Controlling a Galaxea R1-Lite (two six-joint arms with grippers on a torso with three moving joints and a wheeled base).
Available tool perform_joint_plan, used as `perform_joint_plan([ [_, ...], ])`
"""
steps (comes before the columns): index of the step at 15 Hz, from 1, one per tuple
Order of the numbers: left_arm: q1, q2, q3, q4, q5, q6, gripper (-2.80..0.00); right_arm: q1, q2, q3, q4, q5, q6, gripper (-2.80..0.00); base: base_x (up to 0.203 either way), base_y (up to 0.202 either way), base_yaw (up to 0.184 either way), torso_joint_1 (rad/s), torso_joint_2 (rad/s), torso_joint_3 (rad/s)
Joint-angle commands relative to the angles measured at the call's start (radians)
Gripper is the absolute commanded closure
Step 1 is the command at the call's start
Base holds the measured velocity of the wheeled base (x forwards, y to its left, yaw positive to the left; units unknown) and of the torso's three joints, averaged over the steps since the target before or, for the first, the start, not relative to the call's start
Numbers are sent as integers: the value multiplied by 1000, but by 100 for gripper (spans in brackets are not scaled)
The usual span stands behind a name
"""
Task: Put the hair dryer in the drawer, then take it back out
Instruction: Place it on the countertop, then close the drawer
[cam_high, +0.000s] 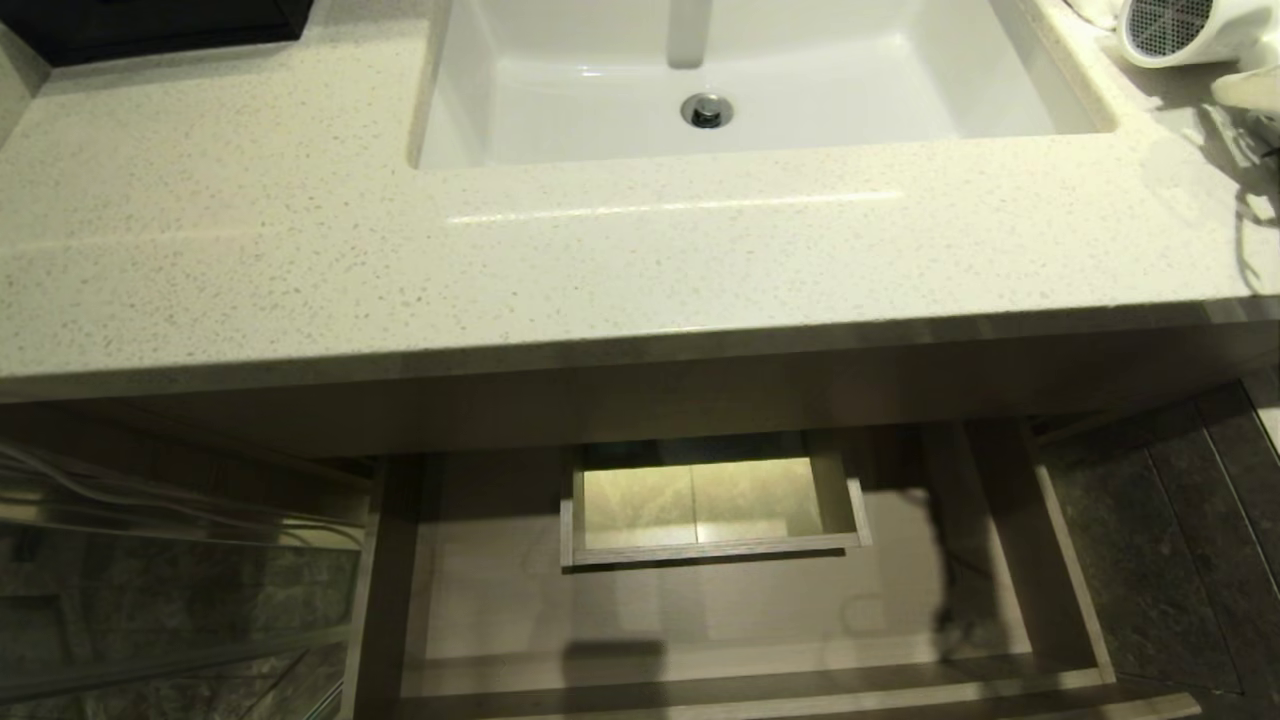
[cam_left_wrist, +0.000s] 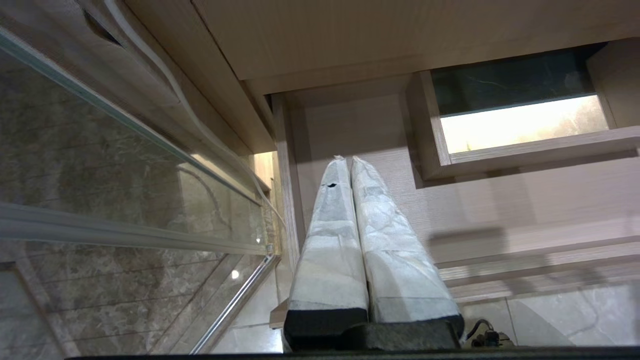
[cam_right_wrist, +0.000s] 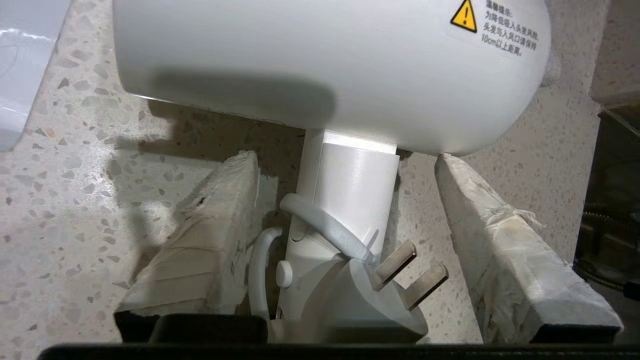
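The white hair dryer (cam_high: 1180, 28) lies on the stone countertop (cam_high: 300, 250) at the far right, its grey grille facing left. In the right wrist view its barrel (cam_right_wrist: 325, 65) fills the top, and its handle, wrapped with cord and plug (cam_right_wrist: 380, 290), stands between the fingers. My right gripper (cam_right_wrist: 345, 157) is open astride that handle, with a gap on each side. Below the counter the wood-grain drawer (cam_high: 500, 600) is pulled out, with nothing lying in it. My left gripper (cam_left_wrist: 346, 159) hangs shut, in front of the drawer, pointing toward its left end (cam_left_wrist: 500, 210).
A white sink (cam_high: 500, 100) with a drain (cam_high: 707, 110) is set in the counter. A black box (cam_high: 150, 25) sits at the back left. A boxed cutout (cam_high: 710, 545) rises from the drawer floor. A glass panel (cam_high: 150, 600) stands left, dark tiles (cam_high: 1180, 540) right.
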Motion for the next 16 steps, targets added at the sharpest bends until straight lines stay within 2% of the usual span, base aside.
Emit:
perform_joint_plan([
  [1, -1, 0, 2, 0, 0, 1, 0, -4, -48, 8, 9, 30, -1, -280, 0, 0, 0, 0, 0, 0],
  [5, -1, 0, 2, 0, 0, 1, 0, -8, -218, 122, 3, 81, 1, -280, 0, 0, 0, 0, 0, 0],
  [6, -1, 0, 2, 0, 0, 1, 0, -16, -271, 164, 7, 100, -2, 0, 0, 0, 0, 0, 0, 0],
  [10, -1, 0, 1, 0, 0, 1, 0, -28, -481, 356, 0, 120, -9, 0, 0, 0, 0, 0, 0, 0],
  [16, -1, 0, 0, 0, 0, 1, 0, -30, -599, 456, 9, 117, -5, 0, 0, 0, 0, 0, 0, 0],
])
